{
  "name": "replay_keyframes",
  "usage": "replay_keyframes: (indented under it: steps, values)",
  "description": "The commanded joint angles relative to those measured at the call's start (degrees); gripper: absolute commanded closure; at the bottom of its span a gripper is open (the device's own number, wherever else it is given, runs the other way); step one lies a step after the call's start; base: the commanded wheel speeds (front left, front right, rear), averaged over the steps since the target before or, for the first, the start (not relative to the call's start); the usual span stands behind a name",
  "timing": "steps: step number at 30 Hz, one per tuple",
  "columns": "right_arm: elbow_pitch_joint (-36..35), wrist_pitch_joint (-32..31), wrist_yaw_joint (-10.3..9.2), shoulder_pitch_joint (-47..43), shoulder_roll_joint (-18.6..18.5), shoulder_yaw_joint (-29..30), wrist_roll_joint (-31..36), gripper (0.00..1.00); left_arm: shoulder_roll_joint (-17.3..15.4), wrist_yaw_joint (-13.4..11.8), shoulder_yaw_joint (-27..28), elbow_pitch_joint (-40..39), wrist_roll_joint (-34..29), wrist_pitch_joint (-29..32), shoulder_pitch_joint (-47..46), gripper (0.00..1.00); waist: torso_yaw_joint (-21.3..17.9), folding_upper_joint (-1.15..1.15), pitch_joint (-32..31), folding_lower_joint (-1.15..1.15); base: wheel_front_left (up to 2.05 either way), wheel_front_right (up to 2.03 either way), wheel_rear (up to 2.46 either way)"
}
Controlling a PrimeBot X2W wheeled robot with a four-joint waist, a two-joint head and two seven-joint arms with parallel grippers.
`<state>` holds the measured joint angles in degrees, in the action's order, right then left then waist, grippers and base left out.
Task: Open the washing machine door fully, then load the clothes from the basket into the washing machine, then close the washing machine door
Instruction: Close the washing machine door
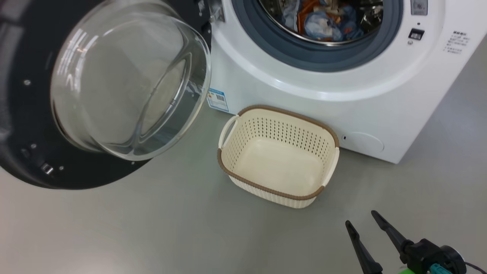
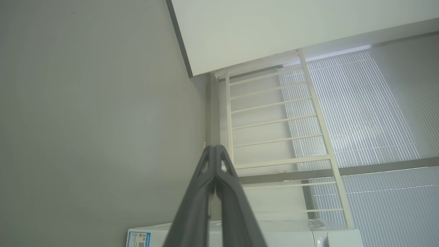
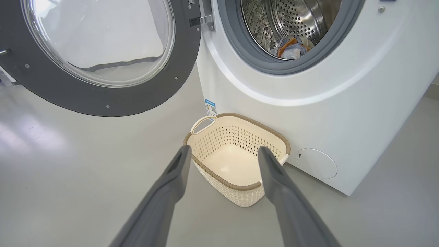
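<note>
Washing machine door (image 1: 23,114) is seen swung wide open at the left of the head view, glass bowl bulging toward the cam, black rim all round it. Washing machine (image 1: 304,110) is seen centre-right, mouth uncovered. Clothes (image 1: 323,23) are spotted inside the steel drum (image 3: 301,17), behind the grey-blue gasket (image 1: 304,53): blue & orange fabric w/ some white, bundled low in the drum. Basket (image 1: 281,133) is parked upright on the grey floor (image 1: 152,228), just in front of the machine & below its mouth, cream bottom seen bare. A small blue label (image 1: 218,99) is noted low on the machine front, just beside one white basket handle; a round flap (image 1: 361,141) is noted at the basket's other side.

Right gripper (image 1: 360,217) is caught at the lower right of the head view, over the floor, near the basket but apart from it. Jaws are spread apart, nothing gripped. In the right wrist view its two fingers are pointed at the basket, one to each side of it.

Left gripper (image 2: 214,146) is shown in the left wrist view w/ jaws pressed together tip to tip, nothing clamped, aimed past the machine's top toward a white rack (image 2: 274,120).
</note>
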<state>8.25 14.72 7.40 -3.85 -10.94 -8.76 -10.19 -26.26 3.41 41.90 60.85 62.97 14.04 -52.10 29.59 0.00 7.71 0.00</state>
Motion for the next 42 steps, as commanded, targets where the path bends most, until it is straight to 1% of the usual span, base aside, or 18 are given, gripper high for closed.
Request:
replay_keyframes:
  steps: [1,7,13,17,20,26,29,31,34,35,39,42]
  values:
    - [-1.6,0.3,0.09,2.0,-1.0,-1.5,0.4,0.00,-3.0,0.7,0.6,-0.9,1.0,0.9,-1.0,1.00,-1.0,0.00,2.4,0.00,0.00,0.00,0.00]
    - [-1.7,0.3,0.09,2.8,-2.3,-1.7,0.2,0.00,-2.7,1.0,0.9,0.0,2.3,2.9,-2.0,1.00,-2.3,0.00,5.2,0.00,0.00,0.00,0.00]
    - [-1.7,0.3,0.09,3.3,-3.5,-1.5,-0.1,0.00,-2.5,1.3,1.0,0.5,2.9,3.3,-3.0,1.00,-3.3,0.00,7.0,0.00,0.00,0.00,0.00]
    - [-1.8,0.3,0.09,3.6,-3.9,-1.4,-0.2,0.00,-2.0,1.2,0.6,1.2,3.5,5.7,-4.0,1.00,-3.6,0.00,7.6,0.00,0.00,0.00,0.00]
    - [-1.8,0.3,0.09,3.7,-4.0,-1.4,-0.2,0.00,-2.4,0.9,0.1,1.6,3.4,7.5,-4.1,1.00,-3.8,0.00,7.7,0.00,0.00,0.00,0.00]
    - [-1.7,0.3,0.09,3.7,-3.8,-1.1,-0.2,0.00,-3.5,-0.7,-1.3,2.2,3.1,13.0,-4.0,1.00,-3.6,0.00,7.6,0.00,0.00,0.00,0.00]
    - [-1.7,0.3,0.09,3.8,-3.6,-1.1,-0.1,0.00,-3.6,-1.0,-1.8,2.0,3.4,16.1,-3.9,1.00,-3.2,0.00,7.4,0.00,0.00,0.00,0.00]
    - [-1.7,0.3,0.09,3.8,-3.6,-1.1,-0.1,0.00,-3.5,-1.0,-2.0,1.9,3.4,17.1,-3.9,1.00,-3.0,0.00,7.3,0.00,0.00,0.00,0.00]
    - [-1.6,0.3,0.09,3.9,-3.3,-1.2,-0.2,0.00,-2.8,-1.0,-2.6,1.5,3.8,20.3,-3.8,1.00,-2.5,0.00,6.7,0.00,0.00,0.00,0.00]
    - [-1.5,0.3,0.09,3.9,-3.0,-1.3,-0.2,0.00,-2.1,-0.9,-3.1,1.1,4.0,22.6,-3.7,1.00,-2.3,0.00,6.1,0.00,0.00,0.00,0.00]
    - [-1.1,0.3,0.09,3.9,-2.4,-1.5,-0.3,0.00,-0.5,-0.5,-4.3,-0.3,4.3,27.2,-3.2,1.00,-2.0,0.00,4.9,0.00,0.00,0.00,0.00]
    - [-1.0,0.3,0.09,3.7,-1.8,-1.5,-0.4,0.00,0.8,-0.7,-5.4,-1.8,4.3,30.0,-2.5,1.00,-1.9,0.00,3.7,0.00,0.00,0.00,0.00]
